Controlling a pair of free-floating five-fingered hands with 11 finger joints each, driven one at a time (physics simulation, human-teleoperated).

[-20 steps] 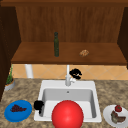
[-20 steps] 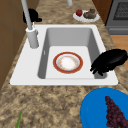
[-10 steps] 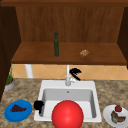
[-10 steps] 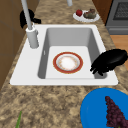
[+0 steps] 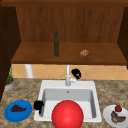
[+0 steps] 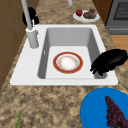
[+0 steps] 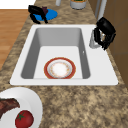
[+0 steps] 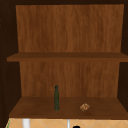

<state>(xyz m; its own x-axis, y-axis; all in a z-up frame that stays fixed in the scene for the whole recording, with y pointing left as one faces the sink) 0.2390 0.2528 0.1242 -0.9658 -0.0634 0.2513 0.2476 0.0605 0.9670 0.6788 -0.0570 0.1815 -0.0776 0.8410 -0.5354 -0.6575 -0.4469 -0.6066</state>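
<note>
The sink (image 5: 93, 88) is taken as the landmark.

Right hand (image 5: 76, 73): seen at the back rim of the sink, just right of the faucet (image 5: 67, 77). In the right side view the same hand (image 7: 106, 32) is held close against the faucet base (image 7: 94, 40), fingers curled downward beside it. Whether they actually clamp the faucet cannot be told; they look bent, with nothing pinched between them. The placement is judged to suit working the faucet handle.

Left hand (image 5: 38, 105): found at the front left corner of the sink, over the rim. In the left side view this hand (image 6: 110, 61) is held tilted downward, fingers bent and spread apart, tips pointing over the basin, nothing carried. It is judged to be parked in the air, between the sink and the blue plate (image 6: 100, 110).

Inside the sink, a red-rimmed plate (image 6: 67, 62) is laid flat on the basin floor, about midway between the front and back walls; in the front view it is hidden by a red ball (image 5: 67, 114) at the sink's front edge.

Count, by position from the sink:
- One blue plate, left of it, bearing one grape bunch (image 6: 115, 114).
- One white plate (image 5: 107, 115), right of it, with one tomato (image 7: 24, 119) and a piece of meat (image 7: 7, 104).
- One dark green bottle (image 5: 56, 44) and one small brown lump (image 5: 84, 52), on the shelf (image 5: 35, 53) above it.
- One potted plant (image 5: 9, 80), far left, behind it.
- Two hands, one faucet.
</note>
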